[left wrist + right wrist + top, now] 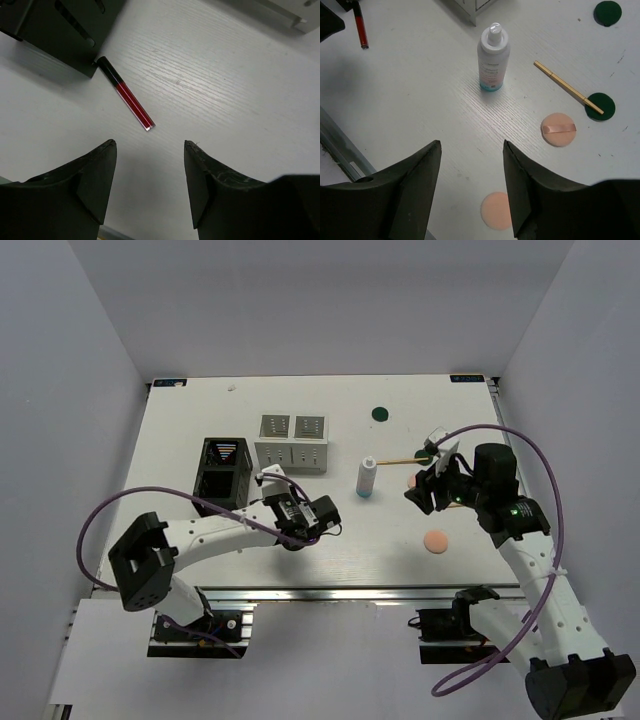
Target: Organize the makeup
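In the right wrist view the slim red-and-black tube [360, 27] runs off the top edge. The lower pink round pad [494, 210] is partly covered by a jaw of the right gripper [470, 150]. The left wrist view crops the black open-frame holder [60, 30].

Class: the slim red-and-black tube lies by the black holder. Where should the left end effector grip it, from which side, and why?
Likely best: grip the red-and-black tube on its red barrel, coming from straight above with the left end effector turned so its jaws close across the narrow width. It lies flat and diagonal, its black cap by the black holder, leaving little room there.
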Controlling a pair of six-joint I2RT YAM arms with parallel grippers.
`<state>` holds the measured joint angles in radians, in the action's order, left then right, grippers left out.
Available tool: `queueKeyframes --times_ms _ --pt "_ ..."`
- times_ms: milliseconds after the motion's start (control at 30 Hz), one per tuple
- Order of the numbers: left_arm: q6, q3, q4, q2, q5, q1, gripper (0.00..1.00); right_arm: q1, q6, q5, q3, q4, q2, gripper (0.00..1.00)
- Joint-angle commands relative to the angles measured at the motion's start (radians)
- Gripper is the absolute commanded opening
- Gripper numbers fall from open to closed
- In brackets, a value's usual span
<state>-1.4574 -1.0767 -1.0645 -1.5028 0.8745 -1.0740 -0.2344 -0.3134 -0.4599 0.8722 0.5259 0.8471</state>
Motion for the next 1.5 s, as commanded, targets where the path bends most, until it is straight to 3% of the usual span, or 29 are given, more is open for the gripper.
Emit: queueKeyframes --times_ms 0,300,567,800,1200,1300,1467 --pt "-0.032 -0.022 0.003 -0.049 0.063 0.038 0.66 0.039 0.019 -0.095 -0.027 -0.043 0.016 0.58" --pt "0.074 0.028 0.189 -0.132 -0.011 0.154 0.63 0.043 0.06 -0.144 -0.064 -0.089 0.046 0.59" --pt "0.045 0.055 0.209 -0.201 -0.042 0.194 0.59 0.05 0.069 -0.14 -0.068 -0.087 0.056 0.6" --pt "-0.047 0.026 0.1 -0.266 -0.014 0.194 0.53 0.064 0.068 -0.138 -0.07 -0.086 0.07 0.6" --pt "-0.035 0.058 0.175 -0.318 -0.012 0.2 0.52 0.067 0.069 -0.146 -0.062 -0.081 0.084 0.6" --pt "-0.026 0.07 0.204 -0.332 -0.032 0.204 0.48 0.066 0.069 -0.146 -0.061 -0.081 0.084 0.6" --pt "-0.011 0.121 0.286 -0.304 -0.094 0.203 0.24 0.07 0.068 -0.141 -0.05 -0.078 0.086 0.61"
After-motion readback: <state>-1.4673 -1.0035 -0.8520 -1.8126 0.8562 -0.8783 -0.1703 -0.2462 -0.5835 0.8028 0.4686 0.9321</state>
